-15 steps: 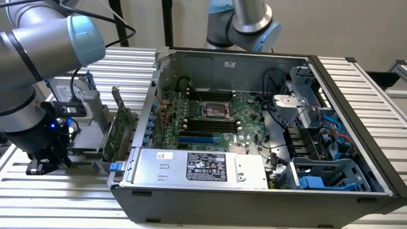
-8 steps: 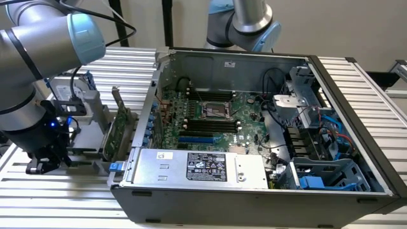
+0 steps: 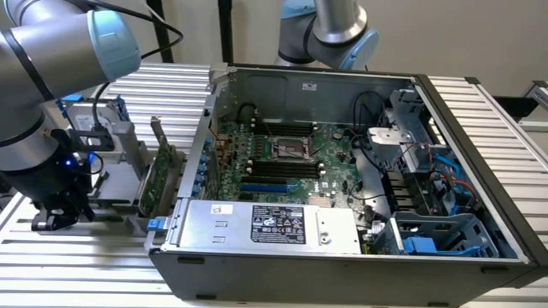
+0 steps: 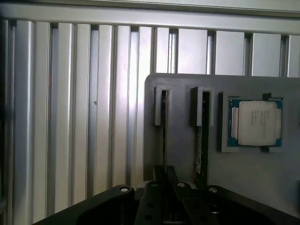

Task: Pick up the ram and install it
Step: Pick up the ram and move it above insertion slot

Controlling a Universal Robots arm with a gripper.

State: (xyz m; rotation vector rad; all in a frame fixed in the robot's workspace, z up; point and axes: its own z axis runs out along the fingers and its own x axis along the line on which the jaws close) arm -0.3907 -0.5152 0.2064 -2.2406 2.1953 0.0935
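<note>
Ram (image 4: pixel 201 140) stood edge-on in a slot of the grey holder (image 4: pixel 183 159), just beside the processor (image 4: pixel 255 123). My gripper (image 3: pixel 53 218) hung near that holder; how wide it stood I could not tell. A skewed approach, I judged, risked striking the slot wall and tilting the stick.

An open computer case (image 3: pixel 342 269) sits on the slatted metal bench (image 3: pixel 171 83), its motherboard (image 3: pixel 283 160) exposed, a silver power supply (image 3: pixel 265 224) along its near wall; at the bench's edge on the exterior view's left the gripper (image 3: pixel 53 221) hangs low, just beside a grey holder (image 3: pixel 120 160); a green expansion card (image 3: pixel 158 179) stands upright in that holder, between gripper and case.
</note>
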